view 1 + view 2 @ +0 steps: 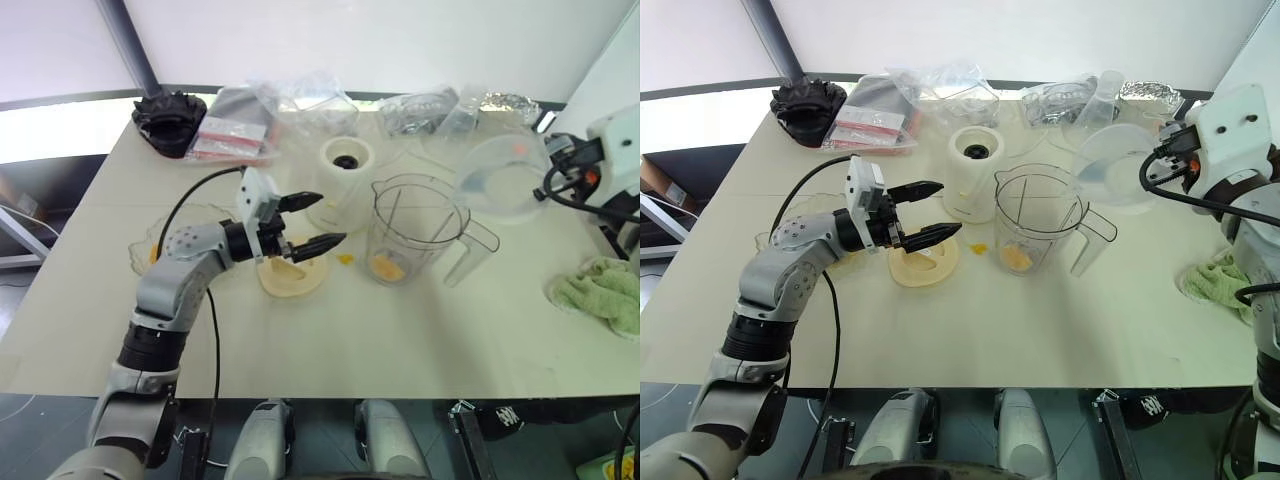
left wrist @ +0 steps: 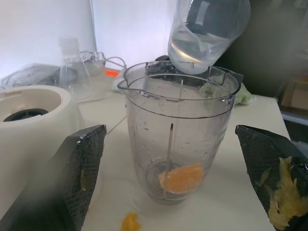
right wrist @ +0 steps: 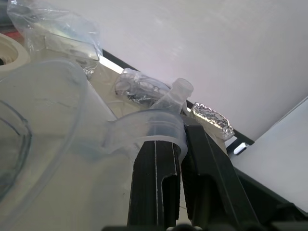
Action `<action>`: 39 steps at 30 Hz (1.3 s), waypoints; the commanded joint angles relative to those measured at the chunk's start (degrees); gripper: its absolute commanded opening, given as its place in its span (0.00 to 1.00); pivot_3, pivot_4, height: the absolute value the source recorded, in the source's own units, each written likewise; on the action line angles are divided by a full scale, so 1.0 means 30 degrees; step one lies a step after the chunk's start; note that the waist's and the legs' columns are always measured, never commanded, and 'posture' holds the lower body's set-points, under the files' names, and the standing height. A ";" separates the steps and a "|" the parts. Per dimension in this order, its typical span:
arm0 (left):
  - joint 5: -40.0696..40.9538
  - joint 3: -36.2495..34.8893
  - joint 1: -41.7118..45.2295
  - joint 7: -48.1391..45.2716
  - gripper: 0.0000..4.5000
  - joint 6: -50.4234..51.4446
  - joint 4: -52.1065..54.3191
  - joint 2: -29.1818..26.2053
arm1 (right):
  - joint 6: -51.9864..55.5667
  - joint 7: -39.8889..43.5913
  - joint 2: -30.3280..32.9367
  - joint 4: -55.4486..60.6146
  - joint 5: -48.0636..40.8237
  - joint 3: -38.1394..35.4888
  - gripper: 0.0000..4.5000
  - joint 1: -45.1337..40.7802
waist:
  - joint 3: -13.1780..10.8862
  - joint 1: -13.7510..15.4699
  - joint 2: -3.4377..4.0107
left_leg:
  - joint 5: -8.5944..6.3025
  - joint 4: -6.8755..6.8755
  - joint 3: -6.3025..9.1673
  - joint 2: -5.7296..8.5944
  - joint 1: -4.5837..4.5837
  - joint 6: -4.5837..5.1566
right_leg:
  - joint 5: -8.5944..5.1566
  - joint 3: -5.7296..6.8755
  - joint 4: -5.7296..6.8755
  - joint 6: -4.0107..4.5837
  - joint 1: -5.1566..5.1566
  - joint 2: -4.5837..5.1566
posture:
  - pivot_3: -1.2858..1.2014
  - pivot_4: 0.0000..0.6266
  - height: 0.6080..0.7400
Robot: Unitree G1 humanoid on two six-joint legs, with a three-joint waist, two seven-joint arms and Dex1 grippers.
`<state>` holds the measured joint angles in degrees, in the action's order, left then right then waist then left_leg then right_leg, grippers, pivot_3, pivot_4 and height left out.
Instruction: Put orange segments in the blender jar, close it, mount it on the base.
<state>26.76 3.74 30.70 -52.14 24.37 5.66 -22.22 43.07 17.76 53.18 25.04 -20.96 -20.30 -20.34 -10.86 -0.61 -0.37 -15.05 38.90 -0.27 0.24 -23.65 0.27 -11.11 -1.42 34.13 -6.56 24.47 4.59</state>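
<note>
From my head camera, the pale bench (image 1: 420, 340) carries the blender jar (image 1: 412, 228) at its middle, upright, lid off, with orange segments (image 1: 388, 266) lying at its bottom. Just beside it, toward my left, stands the cream base (image 1: 343, 178), and nearer me lies a flat cream lid (image 1: 293, 275). One loose orange bit (image 1: 346, 259) lies on the bench between lid and jar. Clear plastic bags (image 1: 300, 100) and a black ribbed part (image 1: 168, 120) crowd the far edge; a green cloth (image 1: 603, 292) sits at my right. My left pincer (image 1: 312, 220) hovers over the lid, spread wide, empty, pointing at the jar. My right arm holds a clear measuring cup (image 1: 1118, 163) raised beyond the jar.

From my left wrist, the jar stands between my spread fingers (image 2: 79, 168), a segment inside; pulp sticks to one finger.

From my right wrist, my right pincer (image 3: 180, 163) is pressed together, pinching the cup's handle (image 3: 151, 132), with a white wall behind.
</note>
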 commanded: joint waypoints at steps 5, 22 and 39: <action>-0.0368 0.0468 0.0210 0.0427 1.00 -0.0450 0.0415 0.0665 | -0.1626 0.0499 0.0175 0.0251 0.1327 0.0203 0.01 -0.0871 | 0.0000 -0.0004 -0.0001 | 0.0000 0.0001 0.0001 0.0001 0.0000 0.0000 | 0.0000 0.0001 0.0002 0.0000 0.0001 -0.0001 | 0.52 0.24 1.00; -0.0497 0.0424 0.0814 0.0362 1.00 -0.0681 -0.0568 0.0744 | -0.2606 0.1382 0.0149 -0.0404 0.2794 0.0679 0.01 -0.1194 | -0.0001 -0.0027 -0.0002 | 0.0000 0.0001 -0.0002 0.0010 0.0001 0.0000 | 0.0001 0.0002 0.0006 -0.0001 0.0004 -0.0008 | 0.52 0.24 1.00; -0.0253 0.0312 0.1075 0.0073 1.00 -0.0436 -0.0437 0.0159 | -0.0718 0.0633 -0.2016 -0.0698 0.1856 -0.1040 0.01 -0.1908 | -0.0001 -0.0005 -0.0002 | 0.0000 0.0002 0.0004 0.0003 0.0001 0.0000 | 0.0002 0.0003 0.0011 -0.0001 0.0004 -0.0006 | 0.52 0.24 1.00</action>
<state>25.45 5.76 32.41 -52.06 23.15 2.35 -21.37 39.89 21.26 47.41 21.27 -13.93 -19.42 -23.71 -10.86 -0.62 -0.38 -15.05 38.91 -0.26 0.26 -23.65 0.27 -11.10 -1.42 34.17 -6.57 24.49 4.57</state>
